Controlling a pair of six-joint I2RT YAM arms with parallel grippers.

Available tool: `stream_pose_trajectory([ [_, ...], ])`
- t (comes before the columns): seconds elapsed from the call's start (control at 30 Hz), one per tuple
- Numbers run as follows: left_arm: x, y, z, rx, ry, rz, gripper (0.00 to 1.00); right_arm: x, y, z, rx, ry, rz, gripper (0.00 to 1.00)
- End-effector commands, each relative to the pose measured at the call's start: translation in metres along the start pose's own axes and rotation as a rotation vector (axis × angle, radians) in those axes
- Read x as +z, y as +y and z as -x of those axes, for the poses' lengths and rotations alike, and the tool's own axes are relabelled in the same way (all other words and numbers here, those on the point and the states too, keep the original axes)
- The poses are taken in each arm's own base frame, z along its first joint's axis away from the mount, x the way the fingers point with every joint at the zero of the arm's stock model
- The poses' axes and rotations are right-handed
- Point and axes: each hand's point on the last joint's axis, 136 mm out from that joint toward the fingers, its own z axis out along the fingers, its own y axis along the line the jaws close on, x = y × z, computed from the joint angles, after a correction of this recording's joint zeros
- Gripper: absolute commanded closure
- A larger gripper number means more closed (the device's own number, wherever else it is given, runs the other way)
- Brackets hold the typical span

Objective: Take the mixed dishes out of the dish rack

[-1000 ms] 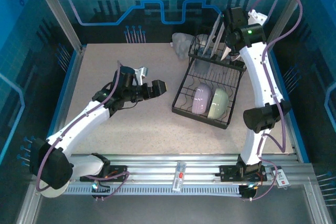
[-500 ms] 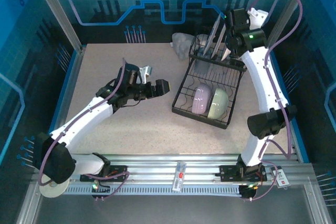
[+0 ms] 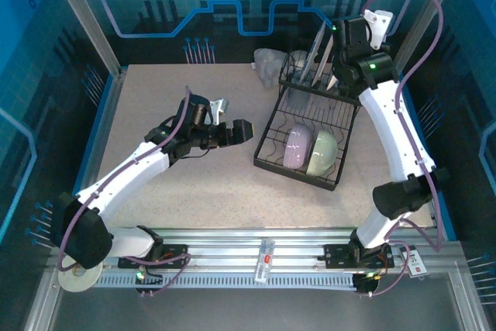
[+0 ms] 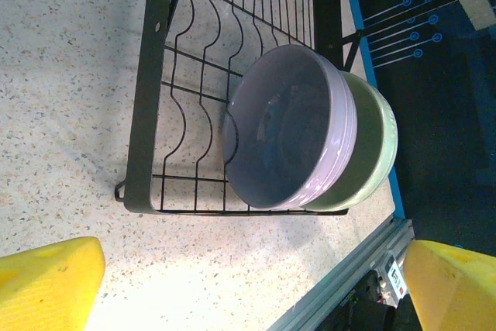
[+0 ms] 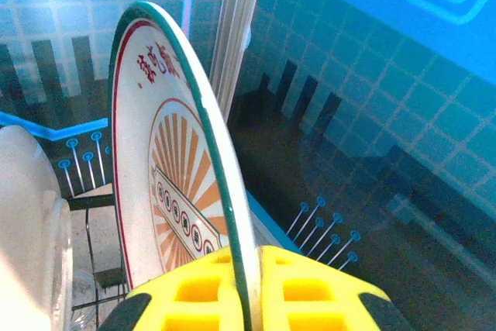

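The black wire dish rack point(image 3: 288, 115) stands at the right of the table. A lavender bowl point(image 3: 297, 147) and a pale green bowl point(image 3: 323, 153) stand on edge side by side in its near end. The left wrist view shows the lavender bowl point(image 4: 287, 125) nested against the green bowl point(image 4: 373, 153) inside the dish rack point(image 4: 147, 114). My left gripper point(image 3: 242, 131) hangs open just left of the rack, its yellow fingers point(image 4: 46, 284) apart and empty. My right gripper point(image 5: 246, 284) is shut on the rim of an upright plate point(image 5: 174, 153) with orange rays and a green edge, at the rack's far end point(image 3: 339, 67).
A second white plate point(image 5: 31, 222) stands beside the held one. Clear cups point(image 3: 271, 63) lie at the rack's far left corner. Blue walls and metal posts point(image 5: 236, 29) close the back. An aluminium rail point(image 3: 263, 242) runs along the near edge.
My left gripper has crept right, closer to the rack. The right arm's wrist has risen slightly and its elbow has swung down and outward, still holding the plate.
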Motion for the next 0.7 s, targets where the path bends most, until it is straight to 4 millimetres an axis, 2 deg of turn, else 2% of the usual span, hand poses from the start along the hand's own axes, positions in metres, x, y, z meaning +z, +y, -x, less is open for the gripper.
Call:
stream_pose_trajectory([
  [0.0,0.000,-0.010,0.006,0.010,0.006,-0.011,0.01,-0.026,-0.030,0.040,0.084,-0.128,-0.036,1.00],
  [0.1,0.000,-0.012,0.011,0.009,-0.010,-0.009,0.01,-0.037,-0.035,0.047,0.068,-0.167,-0.033,1.00],
  [0.23,-0.004,-0.028,0.024,0.032,-0.029,-0.046,0.01,-0.053,-0.044,0.058,0.048,-0.227,-0.044,1.00],
  [0.67,-0.037,-0.126,0.070,0.146,-0.145,-0.406,0.01,-0.085,-0.075,0.064,0.072,-0.282,0.002,1.00],
])
